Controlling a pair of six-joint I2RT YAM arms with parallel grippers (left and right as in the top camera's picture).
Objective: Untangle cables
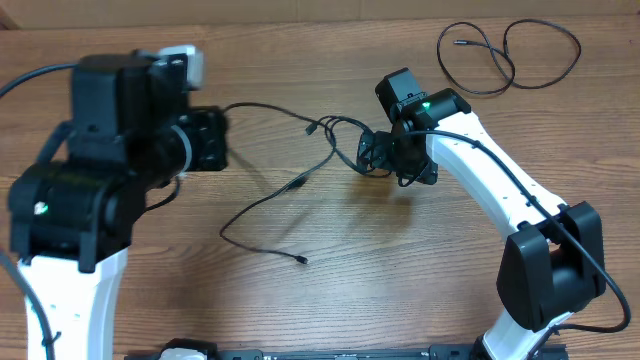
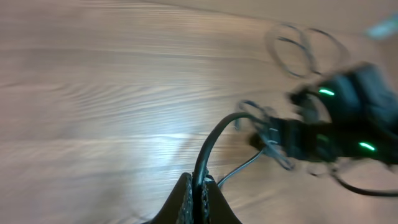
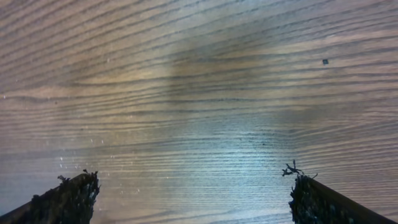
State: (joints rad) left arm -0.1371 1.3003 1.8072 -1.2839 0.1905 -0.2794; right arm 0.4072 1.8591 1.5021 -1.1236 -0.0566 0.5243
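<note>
1. Light brown wood-grain table [image 1: 300, 310] is seen beneath both arms, and its bare grain fills the right wrist view.
2. Several thin black flexible cables are spread over it, and a tangled knot [image 1: 350, 122] of them is found near the middle of the table.
3. From that knot a long black strand [image 1: 262, 203] is trailed toward the near edge and is ended by a small plug [image 1: 302, 260].
4. A separate black cable loop [image 1: 505, 55] is laid in two rings at the far right corner, well apart from the knot.
5. The left gripper [image 2: 198, 196] is pressed together on a black cord [image 2: 208, 146], which is arched away toward the knot. As this wrist view is blurred, the cord only appears to be one of the tangled cables.
6. The right gripper [image 3: 193, 199] is held spread wide and pointed down at the table just beside the knot. Only bare wood is seen between its dark fingers [image 3: 68, 199], whose tips are frayed.
</note>
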